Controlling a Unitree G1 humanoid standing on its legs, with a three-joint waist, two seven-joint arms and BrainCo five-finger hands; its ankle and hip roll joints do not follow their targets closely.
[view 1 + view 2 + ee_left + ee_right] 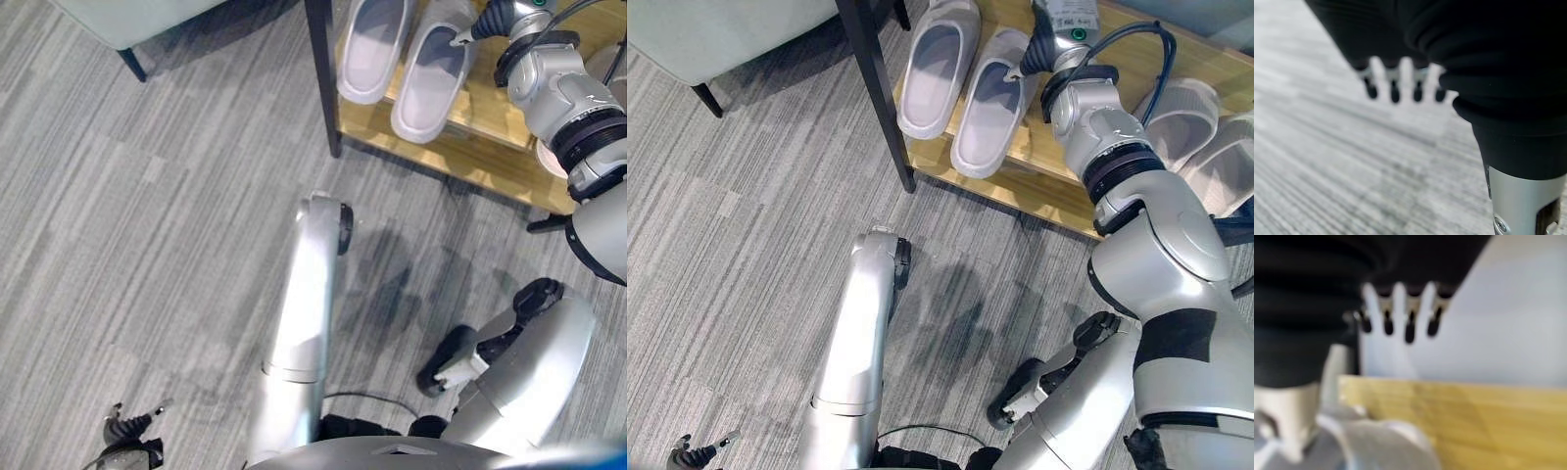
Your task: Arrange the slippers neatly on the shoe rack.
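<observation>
- The right hand (1043,44) is up at the shoe rack (1058,176), just above the nearer grey slipper (989,117). In the right wrist view its fingers (1408,323) hang out straight over the wooden shelf. They hold nothing. One silver fingertip looks like it touches the slipper's top edge.
- The shoe rack is the biggest thing here. It has a dark leg and light wooden shelves.
- Two grey slippers lie side by side on the rack. The other grey slipper (936,69) is right next to the nearer one. Their toes stick out past the shelf edge.
- Two more pale slippers (1185,122) sit on the right side of the rack.
- The left hand (1400,83) hangs low over the grey carpet (147,215) with loose, straight fingers.
- I think the job is nearly done. Maybe a small push is left to line them up.
</observation>
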